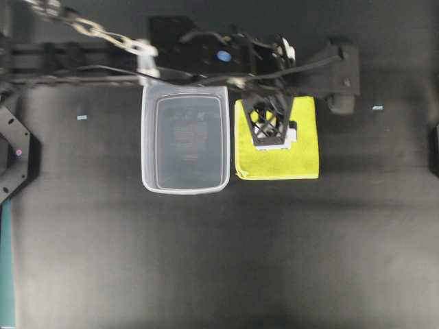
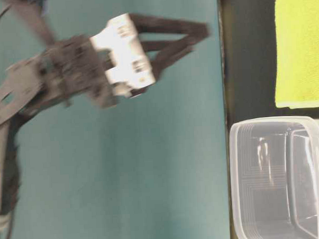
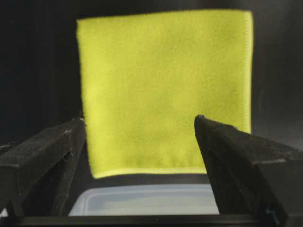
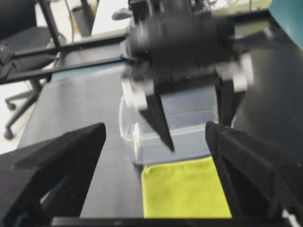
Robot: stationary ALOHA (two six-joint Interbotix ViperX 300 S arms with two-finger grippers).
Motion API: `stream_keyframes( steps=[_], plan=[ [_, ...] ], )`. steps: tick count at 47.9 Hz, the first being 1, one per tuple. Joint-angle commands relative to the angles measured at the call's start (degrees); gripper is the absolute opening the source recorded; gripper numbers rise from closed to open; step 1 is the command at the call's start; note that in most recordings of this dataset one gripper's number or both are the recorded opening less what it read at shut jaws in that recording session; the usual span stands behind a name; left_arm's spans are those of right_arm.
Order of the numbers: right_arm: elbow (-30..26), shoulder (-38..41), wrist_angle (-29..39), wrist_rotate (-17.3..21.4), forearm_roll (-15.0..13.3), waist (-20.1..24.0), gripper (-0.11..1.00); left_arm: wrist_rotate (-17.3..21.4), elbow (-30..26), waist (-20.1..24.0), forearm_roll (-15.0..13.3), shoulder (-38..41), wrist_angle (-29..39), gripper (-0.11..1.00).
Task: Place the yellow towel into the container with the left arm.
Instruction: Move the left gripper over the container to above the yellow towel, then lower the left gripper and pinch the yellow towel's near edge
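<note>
The yellow towel lies flat on the black table, just right of the clear container, which stands empty. My left gripper hangs above the towel's near-container part, apart from it. In the left wrist view its jaws stand wide open with nothing between them, the towel ahead and the container rim below. From the right wrist view, my right gripper is open well to the right of the towel, facing the left gripper's fingers and the container. The table-level view shows the left gripper blurred.
Two small blue tape marks sit on the table either side. Black arm links and cables cross the far edge behind the container. A black frame piece stands at the left edge. An office chair is beyond the table.
</note>
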Motion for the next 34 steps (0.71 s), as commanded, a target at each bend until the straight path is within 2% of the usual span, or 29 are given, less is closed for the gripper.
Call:
stream_keyframes(
  steps=[1, 12, 34],
  plan=[
    [-1.4, -0.2, 1.6, 0.1, 0.0, 0.1, 0.82, 0.3, -1.8, 0.0, 0.2, 2.5, 1.1, 0.9],
    [-1.6, -0.4, 5.1, 0.2, 0.2, 0.1, 0.81, 1.7, -1.8, -0.9, 0.2, 6.6, -1.5, 0.9],
    [-1.1, 0.0, 4.2, 0.2, 0.2, 0.0, 0.81, 1.6, -0.9, -0.6, 0.2, 12.8, -3.5, 0.89]
  ],
)
